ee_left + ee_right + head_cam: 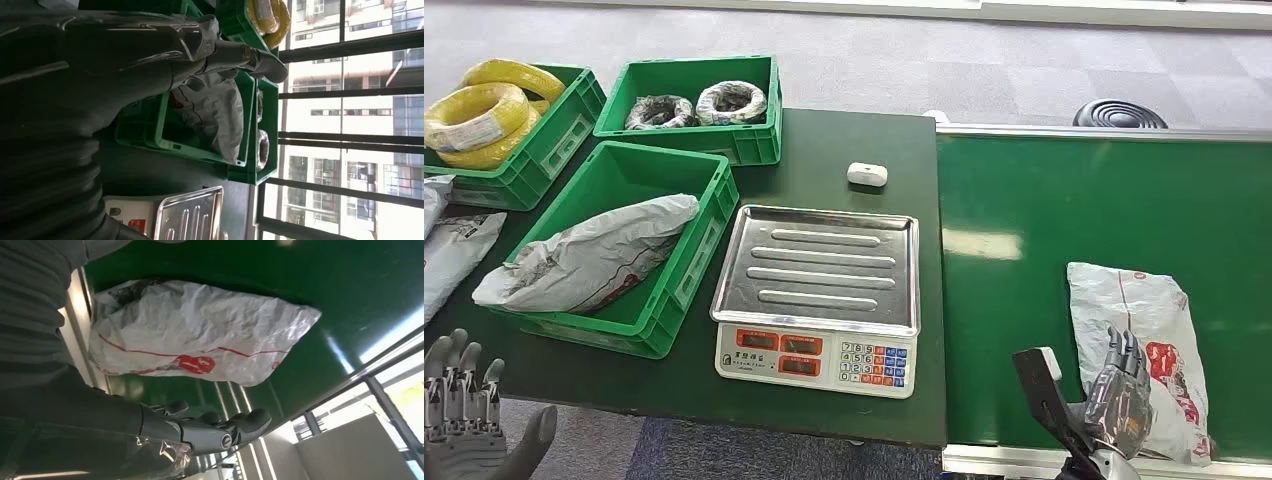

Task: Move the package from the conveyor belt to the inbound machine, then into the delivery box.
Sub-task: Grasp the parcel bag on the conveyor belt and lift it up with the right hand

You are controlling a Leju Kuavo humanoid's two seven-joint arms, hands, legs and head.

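Note:
A white plastic package (pixel 1139 345) with red print lies flat on the green conveyor belt (pixel 1044 230), near its front right; the right wrist view shows the package (pixel 200 335) too. My right hand (pixel 1119 395) hovers over the package's near left edge, fingers straight and apart, holding nothing; in the right wrist view the right hand (pixel 200 432) stays apart from the bag. The scale (pixel 819 290) with its steel pan stands bare on the dark table. A green box (pixel 629 250) left of it holds a grey package (pixel 589 255). My left hand (pixel 464 420) hangs open at the table's front left corner.
Two more green crates stand at the back left, one with yellow cable coils (pixel 484 110), one with dark coils (pixel 694 105). A small white device (pixel 867 174) lies behind the scale. More grey bags (pixel 449 245) lie at the far left. The belt's metal rail (pixel 1014 460) runs along the front.

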